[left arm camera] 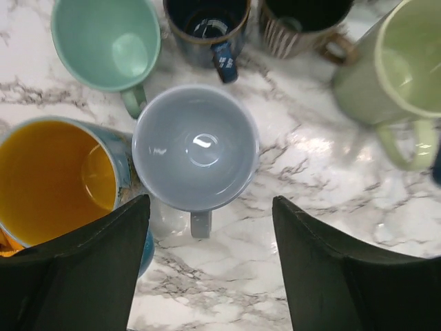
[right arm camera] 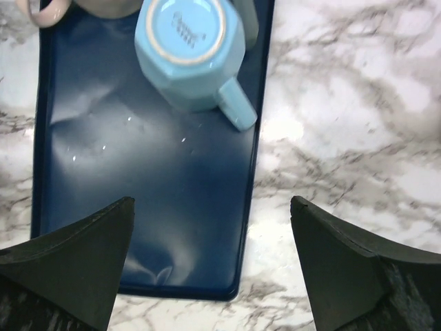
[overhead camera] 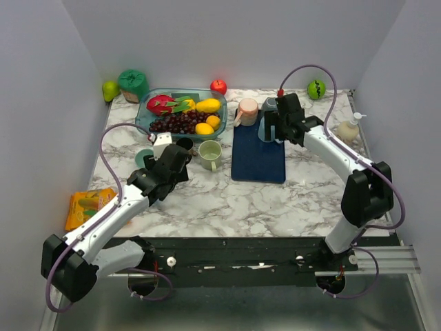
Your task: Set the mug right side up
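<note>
Mug to turn: The light blue mug (right arm camera: 189,52) was upside down, with its flat bottom facing up at you.
Where it was: It sat at the far end of the dark blue mat (right arm camera: 138,193), just beside a pink mug (right arm camera: 103,7). Its handle (right arm camera: 236,107) stuck out toward the mat's right edge.
Right fingers: Your right gripper (right arm camera: 210,201) hung above the mat, near the mug. Its fingers were wide apart and had nothing in them.
Left fingers: Your left gripper (left arm camera: 210,201) had its fingers apart too. A pale grey mug (left arm camera: 195,148) stood open side up on the marble table (left arm camera: 317,179) below them, and no finger seemed to touch it.
How it would handle: It looked like a hard, shiny cup. I think it was stiff, a bit heavy and slippery, and it could chip if you dropped it.
Where to grab: I think the side walls were your best hold, one finger on each side, away from the handle. The handle looked thin, and the mug might swing from it.
Watch out: The pink mug was close, so you could bump it when you tipped the blue one over.
</note>
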### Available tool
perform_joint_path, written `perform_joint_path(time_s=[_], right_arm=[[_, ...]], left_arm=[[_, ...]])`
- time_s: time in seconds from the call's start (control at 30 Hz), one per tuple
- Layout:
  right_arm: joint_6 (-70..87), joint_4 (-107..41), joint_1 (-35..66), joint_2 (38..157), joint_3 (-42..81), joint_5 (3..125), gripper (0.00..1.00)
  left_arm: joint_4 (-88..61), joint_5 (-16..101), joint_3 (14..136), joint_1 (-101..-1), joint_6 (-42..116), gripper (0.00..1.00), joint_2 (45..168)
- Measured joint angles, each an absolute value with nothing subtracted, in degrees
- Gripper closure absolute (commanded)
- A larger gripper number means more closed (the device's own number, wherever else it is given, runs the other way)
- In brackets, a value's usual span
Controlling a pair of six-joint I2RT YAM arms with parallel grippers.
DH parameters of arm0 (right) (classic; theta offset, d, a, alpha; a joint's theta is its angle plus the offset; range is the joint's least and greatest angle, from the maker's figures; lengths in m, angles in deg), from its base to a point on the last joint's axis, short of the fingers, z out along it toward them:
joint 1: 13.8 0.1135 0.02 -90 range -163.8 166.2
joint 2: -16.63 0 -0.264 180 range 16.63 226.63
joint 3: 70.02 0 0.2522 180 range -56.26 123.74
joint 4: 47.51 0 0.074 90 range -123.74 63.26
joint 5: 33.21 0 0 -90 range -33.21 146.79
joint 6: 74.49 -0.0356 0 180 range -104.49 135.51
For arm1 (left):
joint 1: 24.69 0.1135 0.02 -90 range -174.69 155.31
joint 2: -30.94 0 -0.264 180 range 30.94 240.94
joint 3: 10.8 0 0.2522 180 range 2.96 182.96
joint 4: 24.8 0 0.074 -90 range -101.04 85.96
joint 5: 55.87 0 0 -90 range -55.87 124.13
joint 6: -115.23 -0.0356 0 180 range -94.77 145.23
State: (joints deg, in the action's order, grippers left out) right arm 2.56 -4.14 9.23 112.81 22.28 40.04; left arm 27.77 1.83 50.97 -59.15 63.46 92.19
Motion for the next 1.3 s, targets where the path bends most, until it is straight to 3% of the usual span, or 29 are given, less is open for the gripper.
perform_joint_path(time_s=[0.23,0.5,0.93,1.03,1.3], right_arm=[[12.6,-4.5,6.3,122.6,29.8,40.9,0.04],[22.1,-3.9,4.0,130.6,32.7,48.9,0.06],[30.4,-4.0,3.7,131.7,34.5,62.6,0.10],[30.6,-4.0,3.7,131.7,34.5,64.5,0.15],[28.9,-4.2,3.7,131.7,34.5,65.8,0.44]], left_arm=[[27.5,3.4,59.1,-59.2,59.5,0.02,88.5],[24.6,10.8,62.6,-59.2,56.2,0.01,84.8],[22.7,16.3,62.6,-59.1,55.9,0.01,84.3],[22.5,16.8,62.6,-58.9,55.9,0.01,84.3],[22.4,17.2,62.6,-58.8,56.1,0.01,84.3]])
